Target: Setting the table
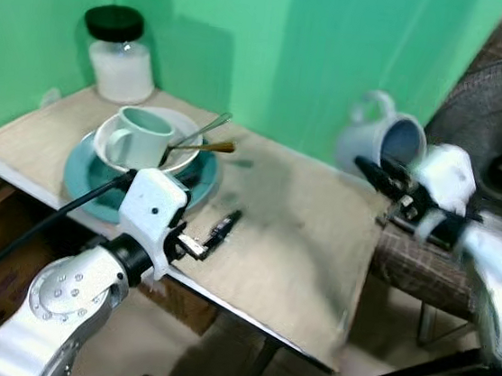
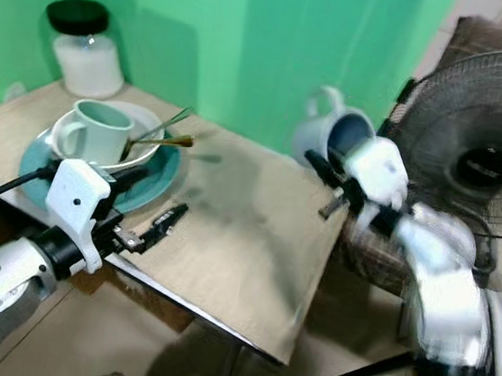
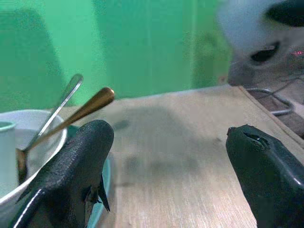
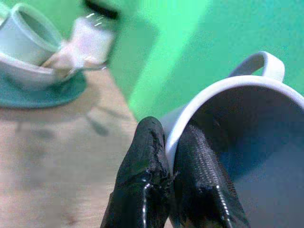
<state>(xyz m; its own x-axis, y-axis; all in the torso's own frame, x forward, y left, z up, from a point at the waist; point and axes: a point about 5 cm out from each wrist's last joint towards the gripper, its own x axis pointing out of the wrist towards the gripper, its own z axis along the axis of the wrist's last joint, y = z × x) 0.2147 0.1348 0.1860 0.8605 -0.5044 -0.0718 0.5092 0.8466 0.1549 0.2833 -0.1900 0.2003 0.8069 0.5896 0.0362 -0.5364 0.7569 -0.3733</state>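
Carrying a pale blue mug (image 1: 381, 141) was the step in hand: the right gripper (image 1: 381, 174) held it in the air over the right edge of the worktop (image 1: 291, 238), well apart from the stacked dishes at the far left. Right wrist view showed the two fingers (image 4: 142, 180) closed on the mug's rim, one outside the wall, one inside, with the mug tipped on its side and its mouth facing the camera; handle uppermost. Right arm was blurred.

Left gripper (image 1: 202, 237) hovered low over the near left part of the worktop, fingers spread wide, holding nothing. Just to its far left sat a teal plate (image 1: 84, 178) carrying a white bowl (image 1: 193, 141), with a light green cup (image 1: 139, 136) and two utensils (image 1: 204, 137) in the bowl. A jar with a black lid (image 1: 117, 53) stood at the far left corner.

Judgement: the next move called for bringing the mug down onto bare worktop to the right of the plate, turning it upright before release. A rim pinch on a tilted mug looked liable to slip.
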